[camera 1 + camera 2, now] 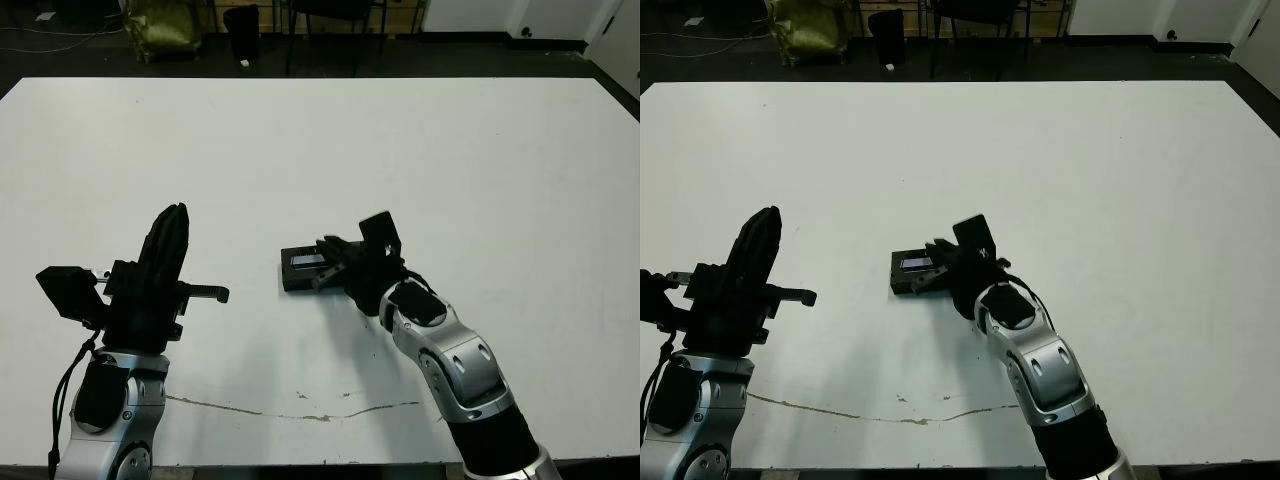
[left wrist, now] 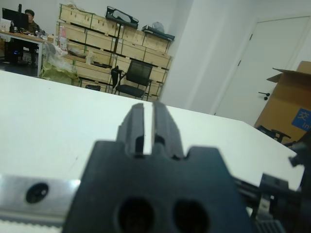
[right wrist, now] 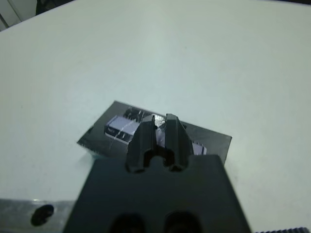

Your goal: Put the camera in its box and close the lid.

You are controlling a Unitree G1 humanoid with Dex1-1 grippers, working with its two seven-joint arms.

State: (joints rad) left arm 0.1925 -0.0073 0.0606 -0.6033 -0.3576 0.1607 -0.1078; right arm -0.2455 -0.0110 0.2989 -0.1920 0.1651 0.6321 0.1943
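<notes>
The lid, flat and black with a silvery label stripe, lies on top of the box, of which only a black side wall shows beneath it. The camera is hidden. My right gripper is shut, its fingertips together right over the lid's far edge, seemingly touching it, with nothing between them. My left gripper is raised above the table well to the left of the box, its fingers shut and holding nothing.
A thin dark scratch runs along the table near its front edge. Chairs and a yellowish bag stand beyond the far edge. In the left wrist view a person sits at a distant desk.
</notes>
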